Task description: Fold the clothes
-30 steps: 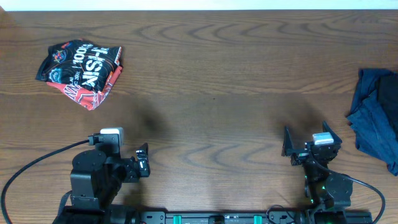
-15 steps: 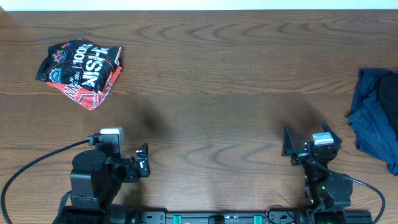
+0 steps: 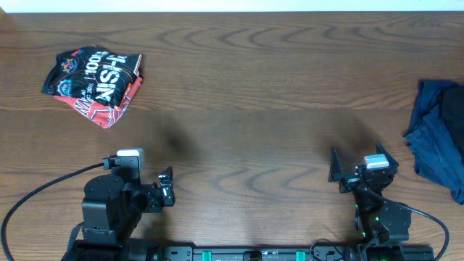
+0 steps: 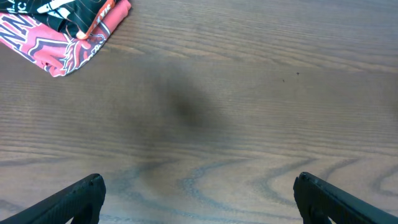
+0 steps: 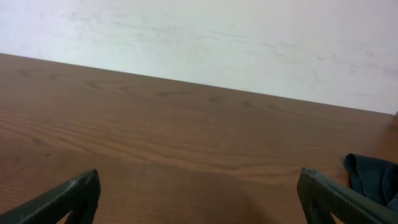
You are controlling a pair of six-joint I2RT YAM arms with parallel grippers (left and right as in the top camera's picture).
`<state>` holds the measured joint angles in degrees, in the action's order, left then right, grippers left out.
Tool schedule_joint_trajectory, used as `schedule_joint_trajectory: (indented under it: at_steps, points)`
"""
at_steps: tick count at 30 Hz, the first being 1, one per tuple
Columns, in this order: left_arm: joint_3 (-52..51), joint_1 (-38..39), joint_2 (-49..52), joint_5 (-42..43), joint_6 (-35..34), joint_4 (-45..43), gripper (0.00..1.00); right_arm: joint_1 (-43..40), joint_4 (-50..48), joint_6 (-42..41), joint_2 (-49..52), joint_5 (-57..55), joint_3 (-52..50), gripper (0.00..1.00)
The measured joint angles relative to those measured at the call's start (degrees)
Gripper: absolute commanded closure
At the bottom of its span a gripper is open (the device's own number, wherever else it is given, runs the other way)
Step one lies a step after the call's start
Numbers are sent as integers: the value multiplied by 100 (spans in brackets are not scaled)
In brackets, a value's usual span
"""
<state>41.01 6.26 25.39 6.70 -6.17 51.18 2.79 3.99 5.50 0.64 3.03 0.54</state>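
Overhead view: a bundled black T-shirt with thin orange contour lines and white lettering lies on top of a red T-shirt with white print at the far left of the brown wooden bench. A crumpled heap of dark navy T-shirts sits at the right edge. Both arms sit at the near edge, well apart from the clothes. The left fingers are spread wide over bare wood, gripping nothing. The right fingers are spread just as wide, also empty.
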Motion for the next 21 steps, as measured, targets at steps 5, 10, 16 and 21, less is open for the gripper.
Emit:
schedule_joint_trajectory:
  at_steps: [5, 10, 16, 21]
  points:
    - [0, 0, 0, -2, 11, 15, 2, 0, 0, 0, 0, 0, 0, 1]
    - [-52, 0, -107, -151, 133, 175, 2, 0, 0, 2, 0, 0, 0, 1]
    - [-984, -103, -879, -332, 221, -765, 2, 0, -4, 0, 0, 0, 0, 1]
    - [-2199, -223, -1644, -402, 306, -2059, 2, 0, -4, 0, 0, 0, -2, 1]
